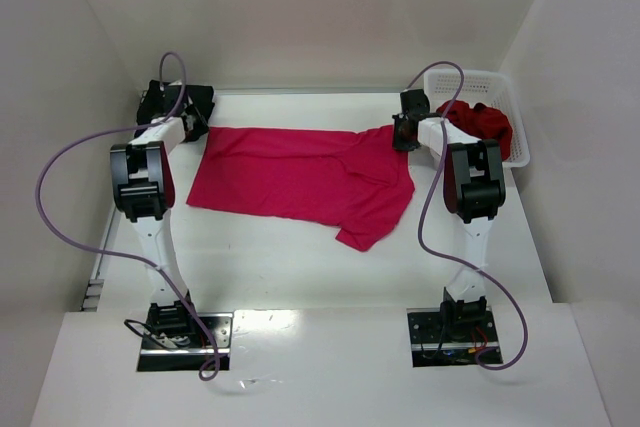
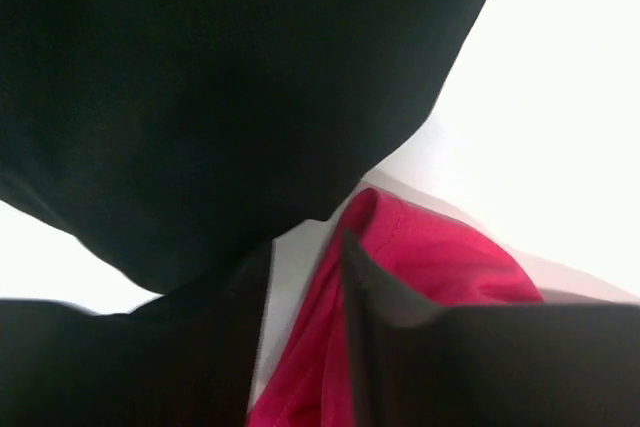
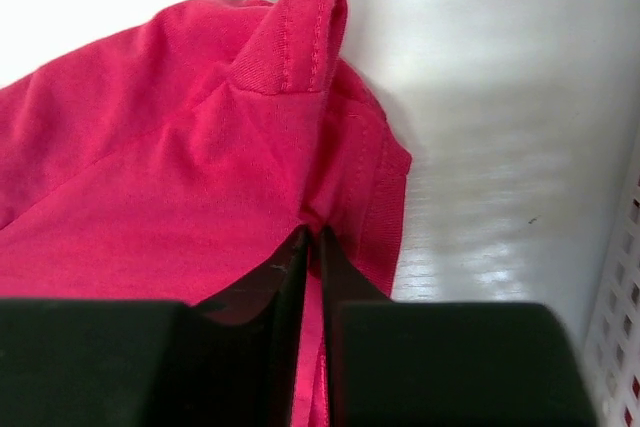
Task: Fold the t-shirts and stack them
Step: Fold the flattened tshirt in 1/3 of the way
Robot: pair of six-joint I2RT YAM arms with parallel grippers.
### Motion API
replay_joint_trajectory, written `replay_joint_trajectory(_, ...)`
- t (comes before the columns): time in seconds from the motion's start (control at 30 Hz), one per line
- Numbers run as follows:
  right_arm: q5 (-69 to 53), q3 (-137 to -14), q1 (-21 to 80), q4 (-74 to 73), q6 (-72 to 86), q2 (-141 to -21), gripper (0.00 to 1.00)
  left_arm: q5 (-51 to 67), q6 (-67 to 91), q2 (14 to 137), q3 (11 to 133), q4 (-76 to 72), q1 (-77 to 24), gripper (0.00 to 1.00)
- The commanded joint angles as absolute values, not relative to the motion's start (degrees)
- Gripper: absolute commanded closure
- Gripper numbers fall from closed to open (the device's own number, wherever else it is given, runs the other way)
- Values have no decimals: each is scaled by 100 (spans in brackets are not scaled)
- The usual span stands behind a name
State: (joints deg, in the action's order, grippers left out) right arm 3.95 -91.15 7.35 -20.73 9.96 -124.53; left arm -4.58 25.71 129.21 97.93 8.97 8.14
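- Currently your right gripper (image 3: 312, 237) is clenched on the crimson-pink t-shirt (image 1: 290, 177). Its two black fingers stand nearly together, with a fold of the cloth pinched between them.
- You hold that fold at the shirt's 2 o'clock corner, beside a sleeve (image 3: 305, 37) with a double-stitched hem that curls upward.
- Your left gripper (image 2: 308, 257) sits at the shirt's 10 o'clock corner. Its fingers stand apart, with pink cloth and a strip of white table showing in the gap, so it looks released. The dark fingers blur into the black cloth behind, so you should treat that as likely rather than certain.
- You have the shirt spread flat at mid-table (image 1: 300, 267), soft matte knit without print. It is roughly rectangular, with one sleeve pointing toward 5 o'clock.
- At 10 o'clock from the shirt a black t-shirt (image 1: 150, 99) lies folded in the corner, just past your left gripper.
- At 2 o'clock a white plastic lattice basket (image 1: 520, 147) holds crumpled darker red t-shirts (image 1: 485, 125), just beside your right gripper.
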Motion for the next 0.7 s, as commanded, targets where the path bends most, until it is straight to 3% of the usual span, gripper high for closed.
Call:
replay_joint_trajectory(0.0, 237, -9053, 809, -2021, 993, -12340, 79, -203, 2514, 12604, 9976, 773, 861, 51)
replay_joint_trajectory(0.03, 185, -9053, 809, -2021, 993, -12340, 73, -72, 2514, 12604, 9976, 773, 861, 47)
replay_joint_trajectory(0.07, 132, -9053, 809, -2021, 993, -12340, 59, 17, 2453, 12473, 9976, 773, 861, 44)
replay_joint_trajectory(0.13, 9, -9053, 809, -2021, 993, -12340, 42, 289, 2383, 12367, 9976, 826, 861, 41)
replay_joint_trajectory(0.17, -252, -9053, 809, -1969, 1045, -12175, 18, 447, 2330, 12183, 9976, 957, 861, 39)
replay_joint_trajectory(0.2, -316, -8974, 809, -1969, 1046, -12077, 12, 596, 2329, 12112, 9976, 958, 861, 39)
replay_joint_trajectory(0.33, -255, -8780, 809, -1881, 1099, -11330, 1, 1178, 2013, 11620, 9607, 1168, 861, 29)
replay_joint_trajectory(0.5, -588, -8464, 914, -1828, 1310, -10398, 1, 1239, 1872, 10898, 8992, 1397, 800, 22)
replay_joint_trajectory(0.67, -186, -8052, 1431, -2284, 1310, -9915, 1, 792, 1723, 10380, 8544, 1985, 800, 22)
